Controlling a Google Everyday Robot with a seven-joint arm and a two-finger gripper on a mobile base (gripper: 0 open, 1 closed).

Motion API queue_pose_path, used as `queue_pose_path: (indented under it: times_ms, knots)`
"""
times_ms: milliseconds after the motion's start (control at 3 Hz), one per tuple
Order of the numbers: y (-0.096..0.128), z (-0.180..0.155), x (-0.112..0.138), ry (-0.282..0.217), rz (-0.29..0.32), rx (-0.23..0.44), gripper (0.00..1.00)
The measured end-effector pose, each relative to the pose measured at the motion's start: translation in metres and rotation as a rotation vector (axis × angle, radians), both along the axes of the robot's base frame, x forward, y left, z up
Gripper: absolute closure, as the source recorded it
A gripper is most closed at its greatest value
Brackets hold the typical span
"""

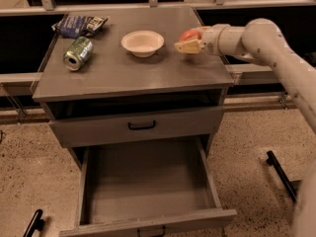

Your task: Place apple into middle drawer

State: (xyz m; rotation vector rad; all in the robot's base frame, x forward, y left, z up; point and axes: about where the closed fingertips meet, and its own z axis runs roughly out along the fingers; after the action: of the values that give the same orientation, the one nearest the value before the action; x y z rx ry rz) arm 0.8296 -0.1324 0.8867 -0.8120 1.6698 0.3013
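The apple [189, 34], red and small, is at the right side of the grey cabinet top [128, 70], just right of the white bowl. My gripper [188, 42] reaches in from the right. Its cream fingers [186, 47] are closed around the apple, low over the top. The finger in front hides most of the apple. The middle drawer [148, 189] is pulled out wide below, with a bare grey floor and nothing in it. It is well below and in front of the gripper.
A white bowl [142, 42] stands at the middle of the top. A green soda can [78, 53] lies on its side at the left, with a dark chip bag [79, 24] behind it. A shut drawer with a black bar handle [142, 126] sits above the open one.
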Motion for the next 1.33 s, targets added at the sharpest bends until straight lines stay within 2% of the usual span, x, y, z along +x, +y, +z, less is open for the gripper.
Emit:
queue_pose_path:
  times_ms: [333,667,1000,1333]
  knots:
    - [-0.025,0.03,-0.046,-0.079,0.078,0.091,1.0]
    - [0.001,0.053,-0.064,-0.159,0.164,0.098,1.0]
    - [0.004,0.053,-0.065,-0.165,0.174,0.098,1.0]
    - [0.019,0.052,-0.077,-0.2,0.238,0.096,1.0]
